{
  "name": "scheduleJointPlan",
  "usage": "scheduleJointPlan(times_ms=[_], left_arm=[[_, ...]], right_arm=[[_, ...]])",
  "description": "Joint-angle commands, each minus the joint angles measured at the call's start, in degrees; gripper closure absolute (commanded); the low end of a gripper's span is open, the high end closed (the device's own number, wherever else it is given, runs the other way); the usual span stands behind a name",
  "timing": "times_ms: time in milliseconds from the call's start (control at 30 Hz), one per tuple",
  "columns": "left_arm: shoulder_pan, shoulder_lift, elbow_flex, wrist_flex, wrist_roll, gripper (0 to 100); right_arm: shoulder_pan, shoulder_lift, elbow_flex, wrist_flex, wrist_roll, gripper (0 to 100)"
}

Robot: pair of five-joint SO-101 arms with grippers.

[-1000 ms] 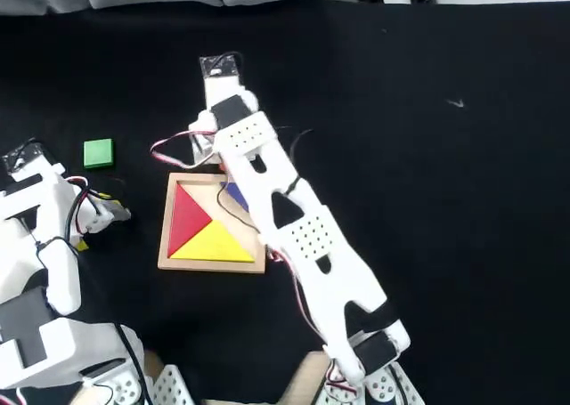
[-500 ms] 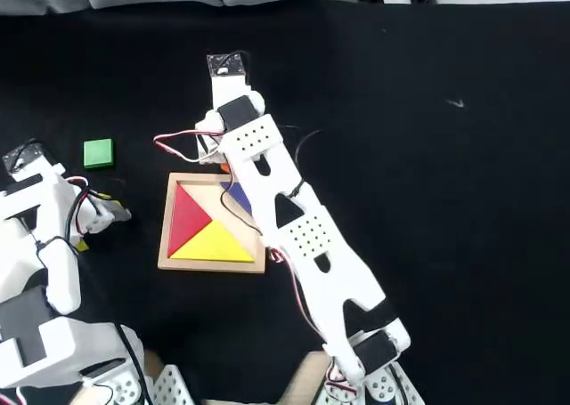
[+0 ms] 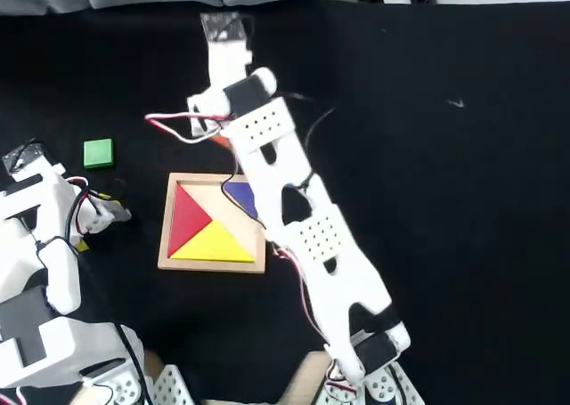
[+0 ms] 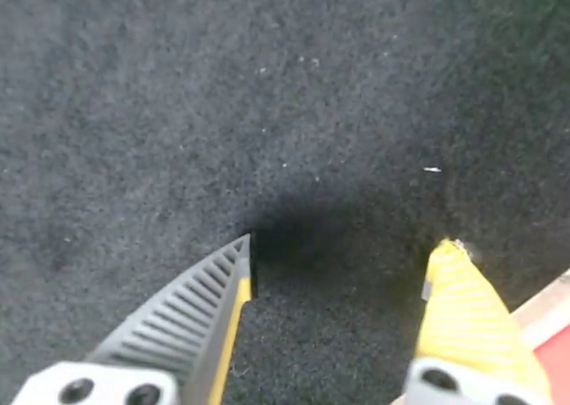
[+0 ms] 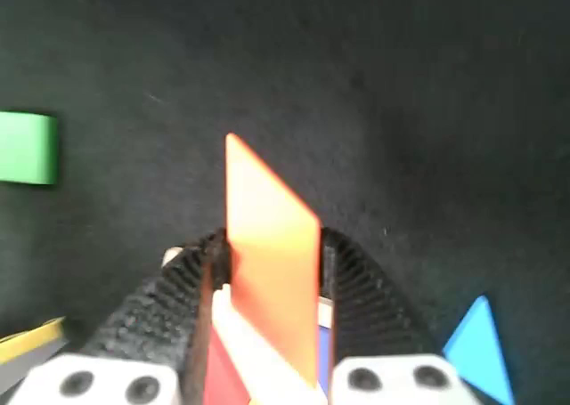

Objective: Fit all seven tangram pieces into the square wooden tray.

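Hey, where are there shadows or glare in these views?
Left wrist view: a dark shadow sits on the cloth at the tips of the open left end effector. Right wrist view: the orange piece is evenly lit, without glare. High view: the white right arm stands bright against the black cloth, casting no visible shadow.

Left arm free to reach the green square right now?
Likely yes: the left tool is open and empty, the green square lies alone on the black cloth near it, nothing between.

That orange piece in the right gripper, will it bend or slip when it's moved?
Probably stiff: the orange piece stands straight-edged in the right gripper. Likely light, being small and flat. Gripped at its narrow edges, it might pivot or slip.
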State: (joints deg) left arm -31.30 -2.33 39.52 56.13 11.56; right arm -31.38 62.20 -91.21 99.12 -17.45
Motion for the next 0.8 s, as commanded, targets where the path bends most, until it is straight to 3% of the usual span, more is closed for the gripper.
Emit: scheduleJointPlan(times_ms=[0, 400, 767], left_arm=[[0.92, -0.18, -0.84, -0.62, 0.18, 69], [0.92, -0.18, -0.75, -0.62, 0.18, 69], [0.92, -0.09, -0.75, -0.62, 0.18, 69]], right_arm=[[-2.02, -12.88, 7.34, 2.20, 2.02, 96.9], [-3.34, -41.19, 47.78, 1.76, 2.29, 96.9], [-2.81, -46.29, 74.07, -4.04, 2.29, 97.3]])
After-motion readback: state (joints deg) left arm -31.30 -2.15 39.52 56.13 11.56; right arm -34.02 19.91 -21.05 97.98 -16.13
